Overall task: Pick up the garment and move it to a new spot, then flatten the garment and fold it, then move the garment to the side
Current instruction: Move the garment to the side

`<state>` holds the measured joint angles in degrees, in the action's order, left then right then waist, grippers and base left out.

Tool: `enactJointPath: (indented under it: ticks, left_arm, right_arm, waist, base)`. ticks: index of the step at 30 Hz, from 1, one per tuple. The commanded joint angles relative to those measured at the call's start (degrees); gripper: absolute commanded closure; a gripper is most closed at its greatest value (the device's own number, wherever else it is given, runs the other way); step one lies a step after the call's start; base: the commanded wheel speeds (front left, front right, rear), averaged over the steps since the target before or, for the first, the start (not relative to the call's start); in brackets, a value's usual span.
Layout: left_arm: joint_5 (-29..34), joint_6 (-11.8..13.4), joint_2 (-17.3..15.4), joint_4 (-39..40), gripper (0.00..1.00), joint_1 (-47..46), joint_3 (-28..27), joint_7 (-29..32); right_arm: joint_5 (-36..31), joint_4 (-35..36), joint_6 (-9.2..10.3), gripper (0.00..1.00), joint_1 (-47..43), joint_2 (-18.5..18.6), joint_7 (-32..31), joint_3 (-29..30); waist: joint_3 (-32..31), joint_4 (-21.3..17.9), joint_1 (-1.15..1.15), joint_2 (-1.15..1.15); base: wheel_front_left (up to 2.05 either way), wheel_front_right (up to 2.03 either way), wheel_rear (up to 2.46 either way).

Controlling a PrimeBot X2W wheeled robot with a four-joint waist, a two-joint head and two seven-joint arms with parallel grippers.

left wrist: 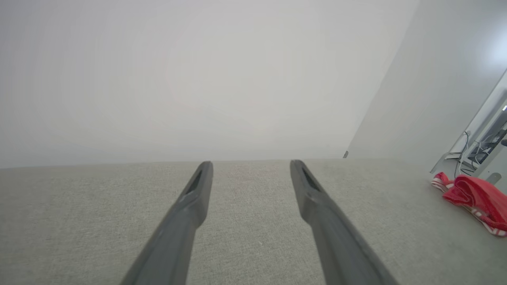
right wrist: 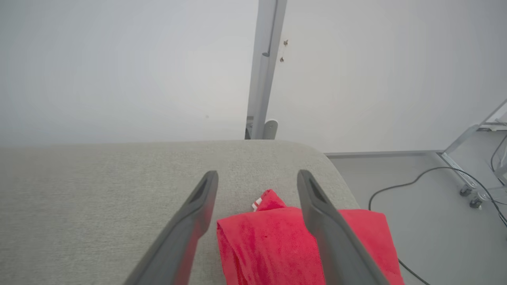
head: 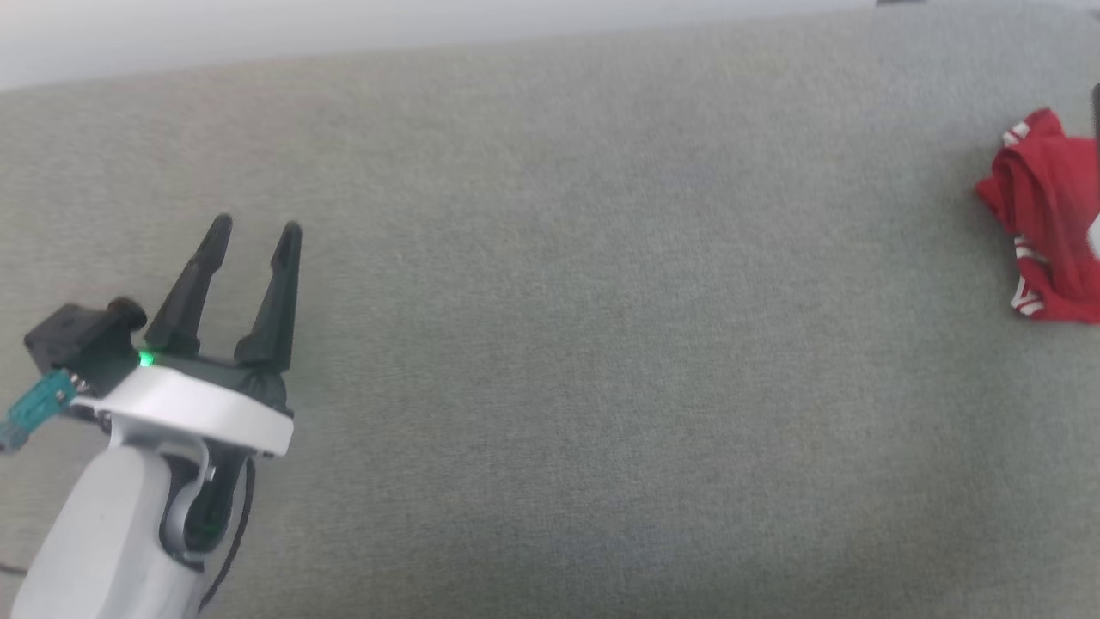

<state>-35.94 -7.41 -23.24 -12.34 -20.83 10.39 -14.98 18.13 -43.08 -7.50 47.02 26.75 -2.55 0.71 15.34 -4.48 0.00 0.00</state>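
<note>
The garment (head: 1050, 215) is a bunched red shirt with striped red-and-white trim, lying at the far right edge of the grey fabric surface (head: 559, 327). It also shows far right in the left wrist view, garment (left wrist: 473, 198). In the right wrist view the garment (right wrist: 269, 241) lies under and between the two dark fingers of my right gripper (right wrist: 257, 176), which stands open above it. My left gripper (head: 258, 230) is open at the lower left, far from the shirt, with nothing between its fingers (left wrist: 194, 198).
A white wall rises behind the surface. Past the surface's rounded right end are a bare floor (right wrist: 416, 206), a black cable (right wrist: 416, 182), a metal post (right wrist: 265, 71) and a wheeled frame (right wrist: 471, 198).
</note>
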Motion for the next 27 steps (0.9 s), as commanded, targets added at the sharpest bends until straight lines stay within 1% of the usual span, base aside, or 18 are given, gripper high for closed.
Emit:
enactJointPath:
  ticks: [1, 7, 9, 14, 20, 27]
  left_arm:
    - [-0.5, -0.1, 0.2, 0.0, 0.00, 1.0, -0.5, -0.2]
    - [1.1, -0.1, 0.6, 0.7, 0.00, 5.2, -3.3, -0.2]
    - [1.4, -0.1, 0.9, 0.6, 0.00, 6.7, -4.7, -0.2]
    - [2.1, -0.1, 1.3, 0.6, 0.00, 10.4, -8.1, -0.2]
    - [3.1, -0.1, 1.1, 0.9, 0.00, 14.0, -10.3, -0.2]
    - [4.3, -0.1, 2.6, 2.2, 0.00, 18.2, -13.1, -0.2]
  right_arm:
    - [0.3, 0.7, 0.02, 0.00, -1.2, -0.1, 1.0, -0.5]
    - [3.6, 5.4, 0.02, 0.00, -8.3, -0.9, 7.0, -3.3]
    - [3.8, 7.2, 0.02, 0.00, -10.7, -0.7, 9.0, -3.8]
    - [3.7, 10.9, 0.02, 0.00, -17.3, -1.7, 13.7, -3.9]
    - [3.0, 14.7, 0.02, 0.00, -23.9, -3.4, 15.7, -3.0]
    - [1.5, 19.0, 0.02, 0.00, -30.4, -6.2, 16.9, -1.2]
  waist:
    - [-1.6, 1.0, 0.00, 0.00]
    - [-4.9, 2.9, 0.00, 0.00]
    - [-5.9, 3.4, 0.00, 0.00]
    - [-8.1, 4.6, 0.00, 0.00]
    - [-9.9, 5.7, 0.00, 0.00]
    - [-11.5, 6.1, 0.00, 0.00]
  base:
    - [0.00, 0.00, 0.00]
    - [0.00, 0.00, 0.00]
    - [0.00, 0.00, 0.00]
    - [0.00, 0.00, 0.00]
    - [0.00, 0.00, 0.00]
    - [0.00, 0.00, 0.00]
